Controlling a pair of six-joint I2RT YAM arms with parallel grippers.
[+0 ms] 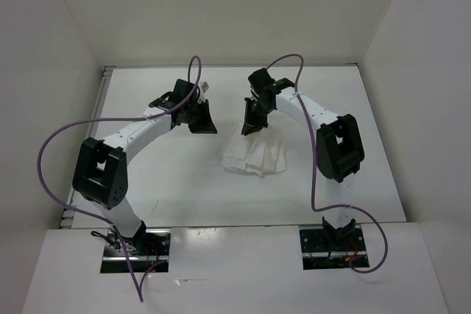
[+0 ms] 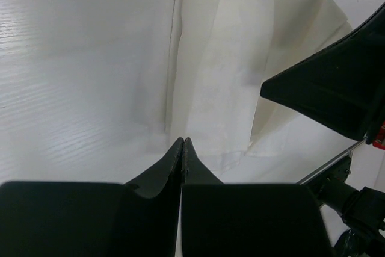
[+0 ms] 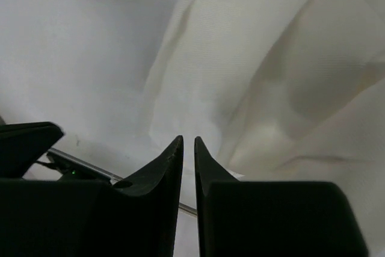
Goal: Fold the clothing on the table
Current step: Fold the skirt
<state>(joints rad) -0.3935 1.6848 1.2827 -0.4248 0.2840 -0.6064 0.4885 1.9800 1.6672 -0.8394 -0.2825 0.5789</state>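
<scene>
Left to right: the left end effector (image 2: 183,141) is clenched tight with nothing between its tips, and it hangs over bare desk (image 1: 169,174) left of centre in the overhead view. The right end effector (image 3: 188,141) sits at the top edge of the clothing (image 1: 256,154). Its jaws are parted by just a slit, and I can't see any fabric pinched in there.

The white garment lies just right of centre in a rumpled, layered bundle, with pleat-like creases fanning toward the lower edge. I'd call it partway: some layers are doubled over, but the edges are uneven and it's no tidy rectangle, so it probably needs another fold plus some flattening. No containers show in any view, so nothing to report there.
</scene>
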